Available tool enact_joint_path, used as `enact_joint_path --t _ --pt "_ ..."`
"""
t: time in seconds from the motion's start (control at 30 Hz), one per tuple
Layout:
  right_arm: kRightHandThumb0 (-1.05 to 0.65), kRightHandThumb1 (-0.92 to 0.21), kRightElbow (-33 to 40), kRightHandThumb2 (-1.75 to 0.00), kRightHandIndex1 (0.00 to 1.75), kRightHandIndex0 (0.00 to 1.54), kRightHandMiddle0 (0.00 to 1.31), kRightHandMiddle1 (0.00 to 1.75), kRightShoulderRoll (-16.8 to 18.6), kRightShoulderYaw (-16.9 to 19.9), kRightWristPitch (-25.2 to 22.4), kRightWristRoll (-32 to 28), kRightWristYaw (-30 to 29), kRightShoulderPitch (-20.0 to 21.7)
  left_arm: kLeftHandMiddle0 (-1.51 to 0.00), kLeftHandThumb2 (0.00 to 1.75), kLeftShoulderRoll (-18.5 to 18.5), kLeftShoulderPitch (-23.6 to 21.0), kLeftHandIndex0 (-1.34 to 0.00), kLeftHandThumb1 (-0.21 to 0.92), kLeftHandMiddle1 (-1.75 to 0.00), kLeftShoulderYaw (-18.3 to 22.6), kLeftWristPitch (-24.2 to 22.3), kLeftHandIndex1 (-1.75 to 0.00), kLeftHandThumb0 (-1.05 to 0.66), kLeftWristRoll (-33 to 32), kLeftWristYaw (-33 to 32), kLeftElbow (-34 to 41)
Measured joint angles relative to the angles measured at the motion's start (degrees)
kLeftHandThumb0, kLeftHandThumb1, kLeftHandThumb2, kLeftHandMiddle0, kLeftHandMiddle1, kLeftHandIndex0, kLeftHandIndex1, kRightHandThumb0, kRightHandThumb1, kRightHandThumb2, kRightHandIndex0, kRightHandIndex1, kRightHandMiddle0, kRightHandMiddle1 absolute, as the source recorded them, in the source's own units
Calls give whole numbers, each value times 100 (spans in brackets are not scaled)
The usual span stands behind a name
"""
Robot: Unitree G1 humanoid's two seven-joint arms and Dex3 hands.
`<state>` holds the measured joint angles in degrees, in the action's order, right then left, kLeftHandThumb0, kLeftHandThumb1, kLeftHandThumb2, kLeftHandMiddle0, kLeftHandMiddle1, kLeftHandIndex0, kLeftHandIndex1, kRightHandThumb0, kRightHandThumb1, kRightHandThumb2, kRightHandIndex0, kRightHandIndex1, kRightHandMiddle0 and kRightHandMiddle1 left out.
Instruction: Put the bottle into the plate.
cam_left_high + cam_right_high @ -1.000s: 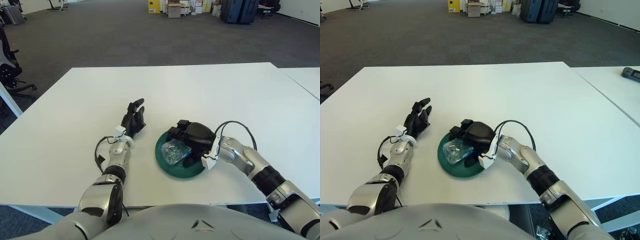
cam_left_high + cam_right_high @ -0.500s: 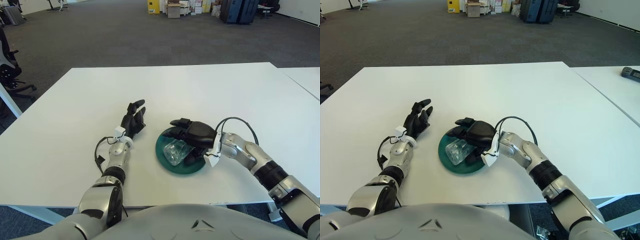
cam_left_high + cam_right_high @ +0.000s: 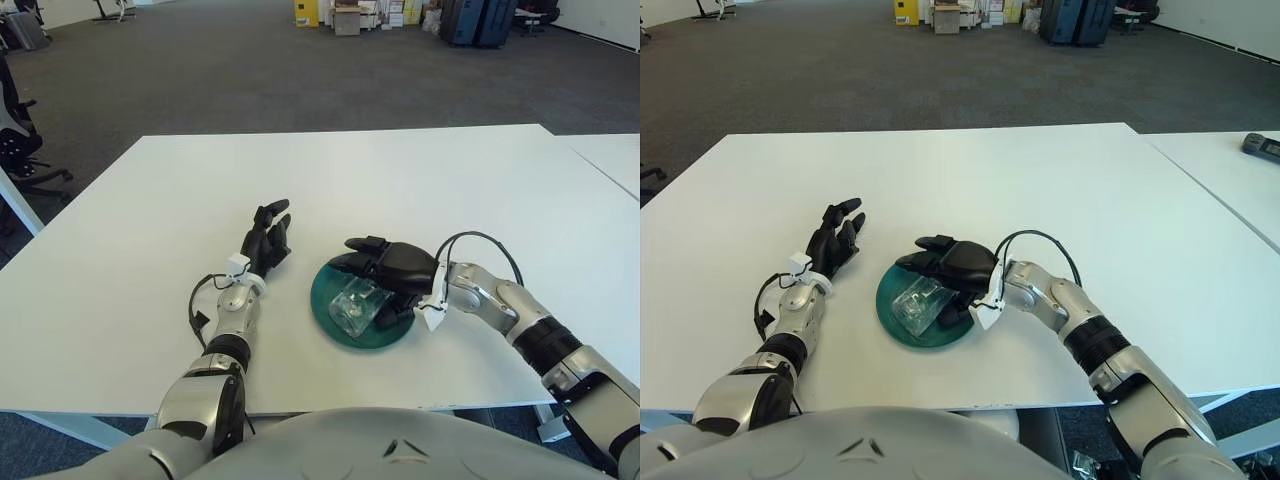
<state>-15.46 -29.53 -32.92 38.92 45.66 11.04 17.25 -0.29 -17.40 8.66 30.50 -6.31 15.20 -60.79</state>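
A clear plastic bottle (image 3: 356, 302) lies on its side in the dark green plate (image 3: 333, 326) on the white table, near the front middle. My right hand (image 3: 392, 268) is over the plate's right half, just right of and above the bottle. Its fingers are spread and stretch left over the bottle without closing on it. My left hand (image 3: 266, 237) is held just above the table to the left of the plate, fingers relaxed and empty. The same scene shows in the right eye view, with the bottle (image 3: 917, 300) in the plate (image 3: 892, 326).
The white table (image 3: 400, 180) stretches far behind the plate. A second white table (image 3: 1230, 170) stands at the right with a dark device (image 3: 1262, 147) on it. Office chairs (image 3: 20, 130) stand at the far left, boxes and cases at the back.
My right hand has opened from around the bottle and drawn back to the right. The bottle now lies free in the plate. The left hand has not moved.
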Motion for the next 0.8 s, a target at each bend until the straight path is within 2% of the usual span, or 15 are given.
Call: enact_joint_path --t 0.43,0.5,0.6,0.8 --pt "-105 -92 -94 -70 0 0 0 47 1 59 -20 -11 -117 6 -44 80 16 18 -12 92 -7 0 72 -109 -81 -1 193 -2" --pt "-105 -92 -86 -74 0 0 0 50 10 132 -43 -40 -136 -21 -46 79 15 16 -13 92 -7 0 73 -110 -80 0 192 -2" --pt "-105 -92 -66 -76 0 0 0 54 75 474 -174 -251 -369 -161 -47 77 9 8 -14 92 -8 1 69 -111 -80 5 188 -4" --pt "-105 -92 -27 -74 0 0 0 48 406 1590 -376 -1246 -1256 -256 -50 77 1 1 -14 92 -10 44 60 -112 -78 -23 184 -32"
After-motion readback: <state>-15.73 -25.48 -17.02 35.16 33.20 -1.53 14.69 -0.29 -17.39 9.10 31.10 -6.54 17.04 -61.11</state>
